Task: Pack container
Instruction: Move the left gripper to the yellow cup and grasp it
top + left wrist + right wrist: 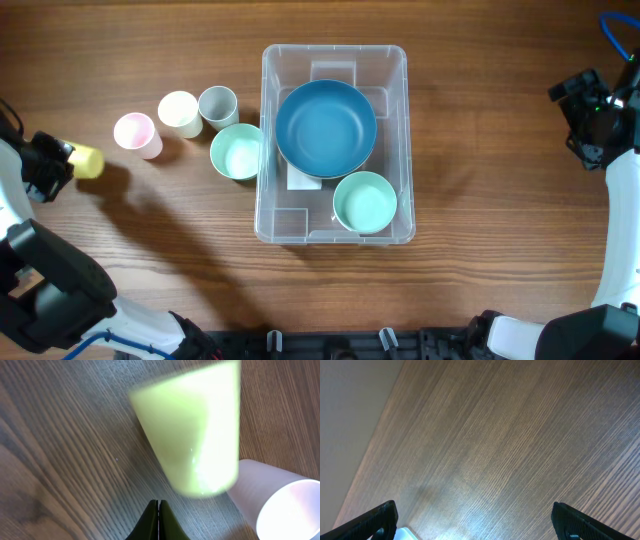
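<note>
**A:** Left end effector (158, 519): jaws clenched, only a hairline between them. Yellow cup (192, 430) is just ahead of the tips, lying over, blurred. I cannot tell whether any of its wall is caught.

**B:** Hazard there?

**A:** If nothing is pinched, I expect the cup to roll off across the table (480, 280) at the first nudge. If only an edge is pinched, it may swing and slip out in transit.

**B:** Next outward?

**A:** Pink cup (280, 507) stands upright, near the yellow one on its far side. Past it in a row are the cream cup (179, 113) and the grey cup (217, 105). A low sweep forward would likely topple them one after another.

**B:** The container?

**A:** The container (334, 48) is well beyond that row, between the two arms. Blue bowl (326, 124) takes up most of the floor, and a mint cup (365, 202) sits in one corner. A mint bowl (238, 151) stands outside, hard beside the wall facing the left end effector. A low approach risks clipping that bowl or the rim. Free floor is scarce, so a dropped cup could land on the blue bowl and tip.

**B:** Other arm?

**A:** Right end effector (475, 519): released, jaws wide, nothing between them. It is well off past the container's far side. No hazard noted.
</note>
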